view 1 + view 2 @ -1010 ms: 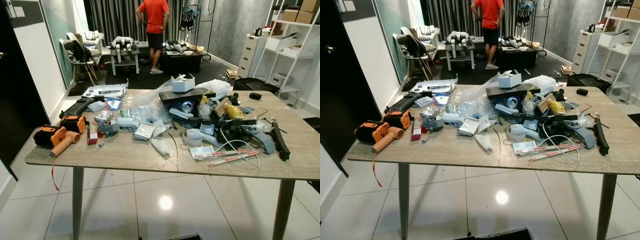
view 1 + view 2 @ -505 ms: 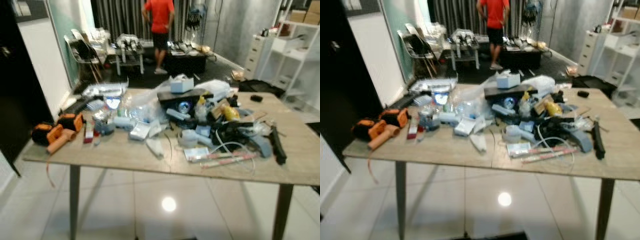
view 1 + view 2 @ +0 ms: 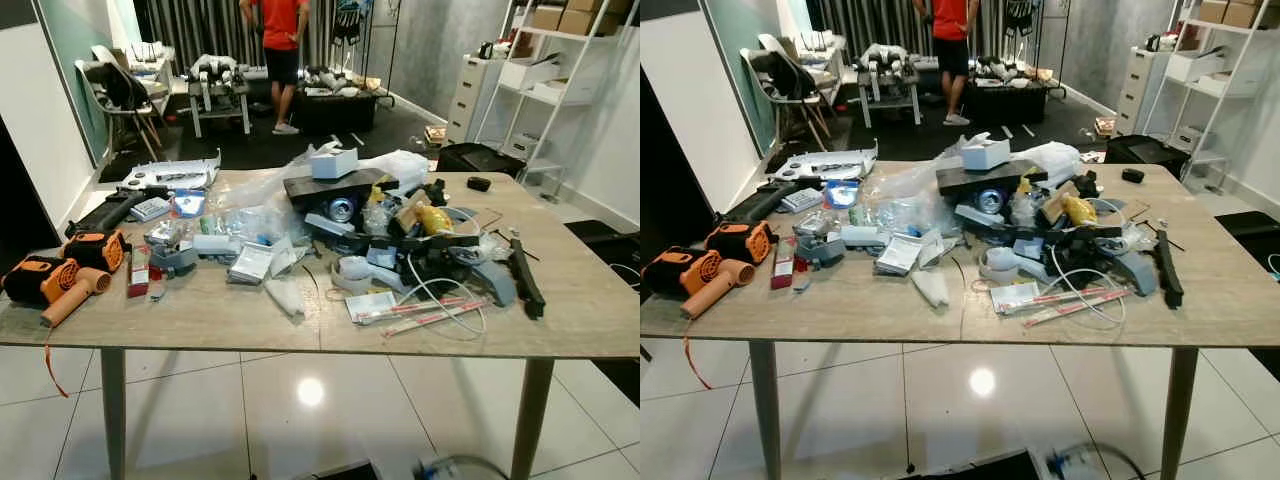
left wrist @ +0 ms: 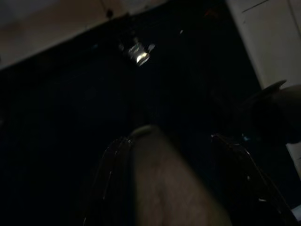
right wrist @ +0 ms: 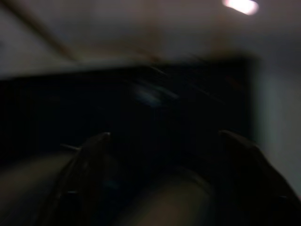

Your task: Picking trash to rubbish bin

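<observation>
Left eye view has steadied and drawn closer to the cluttered wood-grain bench (image 3: 200, 325), where crumpled white wrappers (image 3: 283, 295) await picking, while both dim, moving claws (image 4: 174, 188) (image 5: 162, 183) hang spread and empty.

Glossy white floor tiles (image 3: 250, 400) fill the lower frame, with one lamp reflection (image 3: 311, 391) at lower centre. A wood-grain table (image 3: 200, 315) on slim metal legs (image 3: 113, 412) spans the middle. Upper right: white shelving (image 3: 560, 60) and a drawer unit (image 3: 467, 95). Upper left: a chair (image 3: 115, 95); grey curtains (image 3: 200, 28) behind.
</observation>
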You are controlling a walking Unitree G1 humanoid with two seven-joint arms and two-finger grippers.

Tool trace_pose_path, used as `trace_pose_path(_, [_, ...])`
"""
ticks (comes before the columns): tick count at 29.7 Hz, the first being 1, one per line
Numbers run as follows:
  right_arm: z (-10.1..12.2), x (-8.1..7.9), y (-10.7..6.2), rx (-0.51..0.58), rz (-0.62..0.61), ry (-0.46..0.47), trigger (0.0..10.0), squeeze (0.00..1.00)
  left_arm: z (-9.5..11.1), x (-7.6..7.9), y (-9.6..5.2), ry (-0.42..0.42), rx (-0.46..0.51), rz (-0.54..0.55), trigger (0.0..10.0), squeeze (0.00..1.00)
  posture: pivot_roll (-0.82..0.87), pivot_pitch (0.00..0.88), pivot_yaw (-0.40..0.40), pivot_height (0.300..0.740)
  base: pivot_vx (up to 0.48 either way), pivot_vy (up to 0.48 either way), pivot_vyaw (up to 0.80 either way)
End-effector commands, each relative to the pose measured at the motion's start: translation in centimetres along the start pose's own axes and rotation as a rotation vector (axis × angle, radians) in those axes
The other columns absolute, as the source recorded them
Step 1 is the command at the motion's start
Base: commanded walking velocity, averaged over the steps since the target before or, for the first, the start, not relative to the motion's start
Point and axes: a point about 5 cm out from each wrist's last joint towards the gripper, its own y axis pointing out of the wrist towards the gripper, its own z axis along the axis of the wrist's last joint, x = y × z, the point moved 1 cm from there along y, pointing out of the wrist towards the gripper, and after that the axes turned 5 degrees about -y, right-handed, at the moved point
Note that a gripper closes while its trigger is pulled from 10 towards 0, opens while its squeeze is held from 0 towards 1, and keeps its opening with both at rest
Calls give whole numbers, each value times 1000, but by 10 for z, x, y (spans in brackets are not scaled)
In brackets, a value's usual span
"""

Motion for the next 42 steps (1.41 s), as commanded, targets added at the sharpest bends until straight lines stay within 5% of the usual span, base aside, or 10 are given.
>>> trace_pose_path(1, [2,-7,0,28,114,48,10000,1000,-11,-6,-4,8,-36,14,10000,0,-141,79,32,740,0,0,0])
trace_pose_path(7, [66,-61,-1,199,768,-7,10000,1000,-26,-4,-6,32,-89,10,10000,0,-141,73,29,740,0,0,0])
trace_pose_path(10, [80,-69,-5,244,863,-16,10000,1000,-28,-4,-6,36,-96,11,10000,0,-141,73,29,740,0,0,0])
trace_pose_path(11, [116,-83,-15,381,1009,-23,10000,1000,-32,-4,-7,33,-106,13,10000,0,-140,73,26,740,0,0,0])
trace_pose_path(16, [159,-101,-30,554,1144,-47,10000,1000,-36,-2,-8,29,-115,13,10000,0,-133,79,23,740,0,0,0])
trace_pose_path(22, [225,-116,-32,767,940,-154,10000,941,-40,-1,-9,24,-121,12,10000,0,-129,96,20,740,0,0,0])
trace_pose_path(23, [239,-117,-28,778,837,-182,10000,0,-42,0,-9,24,-123,10,10000,0,-129,112,18,740,0,0,0])
trace_pose_path(30, [274,-101,-17,718,272,-446,10000,0,-52,6,-10,17,-135,-4,10000,0,-104,180,-3,740,0,0,0])
trace_pose_path(38, [266,-63,-10,633,47,-342,10000,0,-76,15,-17,-4,-156,-27,10000,0,-51,307,-26,740,0,0,0])
trace_pose_path(42, [264,-61,-8,636,44,-287,10000,0,-84,16,-20,-3,-170,-31,10000,0,-23,346,-28,740,0,0,0])
